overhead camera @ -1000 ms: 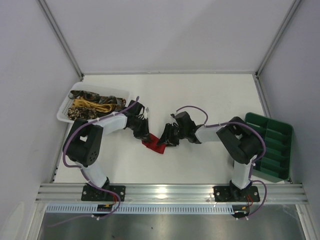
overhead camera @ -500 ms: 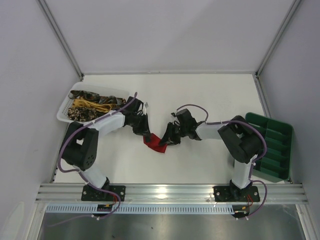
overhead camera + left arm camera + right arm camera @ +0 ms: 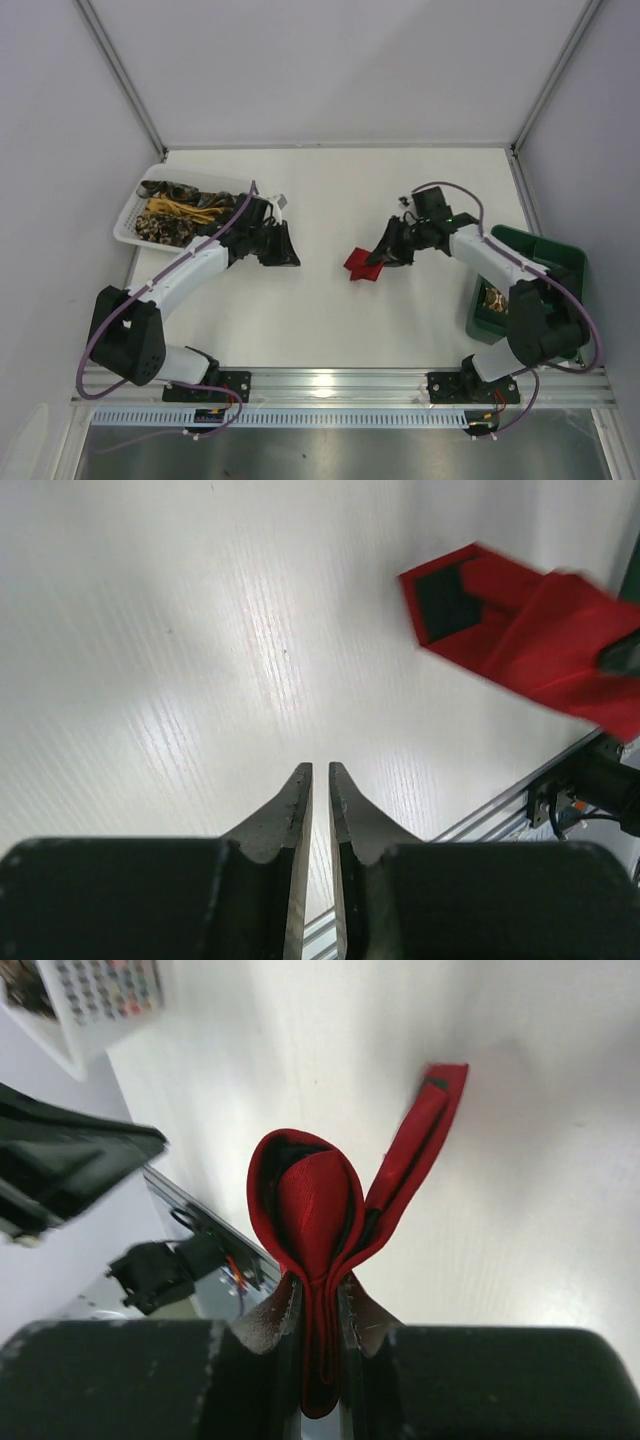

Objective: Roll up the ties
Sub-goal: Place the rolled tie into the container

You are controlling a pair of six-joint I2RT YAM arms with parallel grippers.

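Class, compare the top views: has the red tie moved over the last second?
Yes. The red tie, clamped in the right end effector, has shifted right, away from the white basket and toward the green tray.

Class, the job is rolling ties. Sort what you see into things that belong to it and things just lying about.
Belongs to the job:
red tie, pinched in the right gripper
tangled ties in the basket
white basket
green tray

Just lying about:
nothing
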